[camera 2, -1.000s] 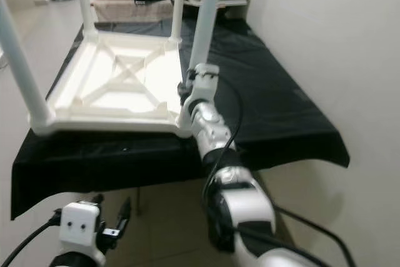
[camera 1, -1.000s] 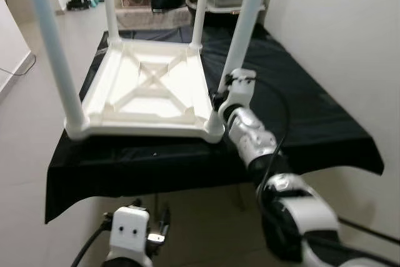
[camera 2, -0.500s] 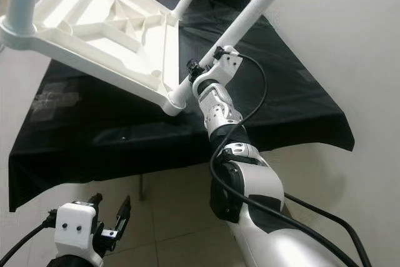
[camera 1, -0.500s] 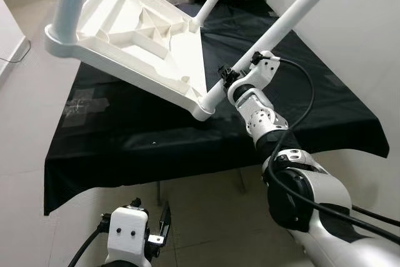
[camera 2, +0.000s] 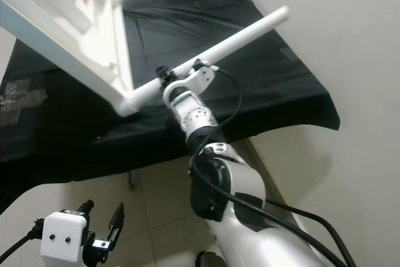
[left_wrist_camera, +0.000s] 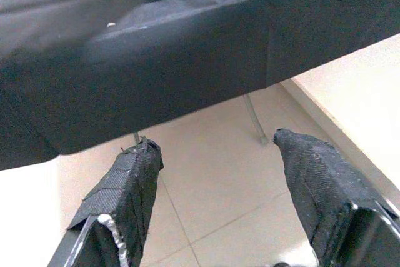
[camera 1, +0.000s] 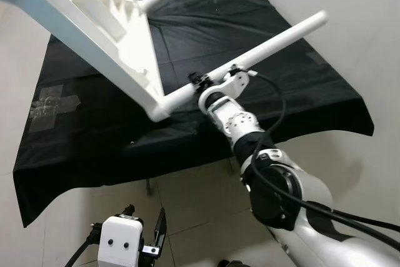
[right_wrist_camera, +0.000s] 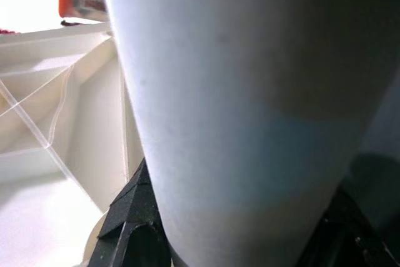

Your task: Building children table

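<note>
The white children table (camera 1: 106, 23) is tipped steeply on its near right corner upon the black-draped table (camera 1: 294, 85), ribbed underside facing right, and the right gripper (camera 1: 209, 81) is clamped around its near right leg (camera 1: 275, 39), which juts toward the wall. The right wrist view adds that leg (right_wrist_camera: 250, 123) close up between the black fingers (right_wrist_camera: 134, 229). The left gripper (left_wrist_camera: 215, 186), jaws apart and holding nothing, hangs low over the tiled floor (left_wrist_camera: 212, 198) beside the cloth's near edge.
</note>
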`<state>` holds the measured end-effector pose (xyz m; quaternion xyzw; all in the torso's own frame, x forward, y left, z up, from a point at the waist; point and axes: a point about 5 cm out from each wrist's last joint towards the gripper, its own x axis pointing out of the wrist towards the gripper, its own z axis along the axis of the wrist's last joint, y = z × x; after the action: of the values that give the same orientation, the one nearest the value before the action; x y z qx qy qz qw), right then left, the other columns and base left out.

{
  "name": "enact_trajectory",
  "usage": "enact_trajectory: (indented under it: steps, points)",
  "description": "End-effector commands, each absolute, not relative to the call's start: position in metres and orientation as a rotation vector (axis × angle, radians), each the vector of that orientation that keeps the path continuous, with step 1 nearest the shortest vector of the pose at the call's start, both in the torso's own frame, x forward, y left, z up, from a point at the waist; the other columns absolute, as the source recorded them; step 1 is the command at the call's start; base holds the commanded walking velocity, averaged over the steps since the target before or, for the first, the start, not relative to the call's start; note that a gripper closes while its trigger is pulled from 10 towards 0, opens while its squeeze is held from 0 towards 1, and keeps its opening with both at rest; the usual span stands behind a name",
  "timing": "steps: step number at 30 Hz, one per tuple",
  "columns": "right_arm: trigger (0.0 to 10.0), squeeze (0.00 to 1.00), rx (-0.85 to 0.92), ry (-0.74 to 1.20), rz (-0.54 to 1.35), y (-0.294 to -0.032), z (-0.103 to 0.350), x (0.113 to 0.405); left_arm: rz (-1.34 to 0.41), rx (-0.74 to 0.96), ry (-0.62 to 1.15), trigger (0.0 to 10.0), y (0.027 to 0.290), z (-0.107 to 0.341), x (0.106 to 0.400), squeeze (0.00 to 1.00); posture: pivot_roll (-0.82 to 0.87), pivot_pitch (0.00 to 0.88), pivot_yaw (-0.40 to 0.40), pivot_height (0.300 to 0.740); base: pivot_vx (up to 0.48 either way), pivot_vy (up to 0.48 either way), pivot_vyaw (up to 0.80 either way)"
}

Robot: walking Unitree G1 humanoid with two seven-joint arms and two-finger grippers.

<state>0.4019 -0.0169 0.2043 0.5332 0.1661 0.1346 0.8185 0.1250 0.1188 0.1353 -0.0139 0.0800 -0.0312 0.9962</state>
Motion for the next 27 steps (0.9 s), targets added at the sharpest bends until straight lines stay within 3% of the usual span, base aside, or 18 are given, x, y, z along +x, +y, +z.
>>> enact_trajectory:
  steps: [1, 4, 5, 9, 10, 21, 22, 23, 27]
  points:
    - [0.0, 0.00, 1.129, 0.510, 0.289, 0.005, 0.184, 0.389, -0.140, -0.103, 0.188, 10.0, 0.096, 0.136, 0.119, 0.00, 0.15, 0.270, -0.016, 0.740, 0.000, 0.000, 0.00]
    - [0.0, 0.00, 1.128, 0.496, 0.256, 0.004, 0.184, 0.390, -0.140, -0.102, 0.189, 10.0, 0.095, 0.137, 0.119, 0.00, 0.14, 0.266, -0.021, 0.740, 0.000, 0.000, 0.00]
    - [10.0, 0.00, 1.143, 0.485, 0.222, 0.002, 0.183, 0.391, -0.138, -0.102, 0.190, 10.0, 0.095, 0.135, 0.120, 0.00, 0.14, 0.264, -0.023, 0.740, 0.000, 0.000, 0.00]
    - [10.0, 0.00, 1.161, 0.484, 0.179, 0.002, 0.182, 0.391, -0.137, -0.101, 0.190, 10.0, 0.095, 0.134, 0.121, 0.00, 0.14, 0.259, -0.028, 0.740, 0.000, 0.000, 0.00]
    - [10.0, 1.00, 1.154, 0.486, 0.169, 0.002, 0.182, 0.391, -0.137, -0.100, 0.189, 10.0, 0.095, 0.134, 0.123, 0.00, 0.14, 0.253, -0.027, 0.740, 0.000, 0.000, 0.00]
    - [10.0, 1.00, 1.119, 0.525, 0.084, -0.002, 0.170, 0.388, -0.130, -0.088, 0.172, 10.0, 0.098, 0.136, 0.129, 0.00, 0.12, 0.230, -0.032, 0.740, 0.000, 0.000, 0.00]
    - [10.0, 0.09, 1.120, 0.533, 0.085, -0.001, 0.167, 0.387, -0.129, -0.087, 0.170, 10.0, 0.099, 0.136, 0.131, 0.00, 0.12, 0.222, -0.032, 0.740, 0.000, 0.000, 0.00]
    - [10.0, 0.00, 1.124, 0.543, 0.078, -0.001, 0.165, 0.386, -0.128, -0.086, 0.169, 10.0, 0.099, 0.135, 0.132, 0.00, 0.12, 0.218, -0.032, 0.740, 0.000, 0.000, 0.00]
    - [10.0, 0.00, 1.100, 0.577, 0.019, -0.007, 0.156, 0.385, -0.125, -0.085, 0.165, 10.0, 0.100, 0.134, 0.135, 0.00, 0.11, 0.209, -0.033, 0.740, 0.000, 0.000, 0.00]
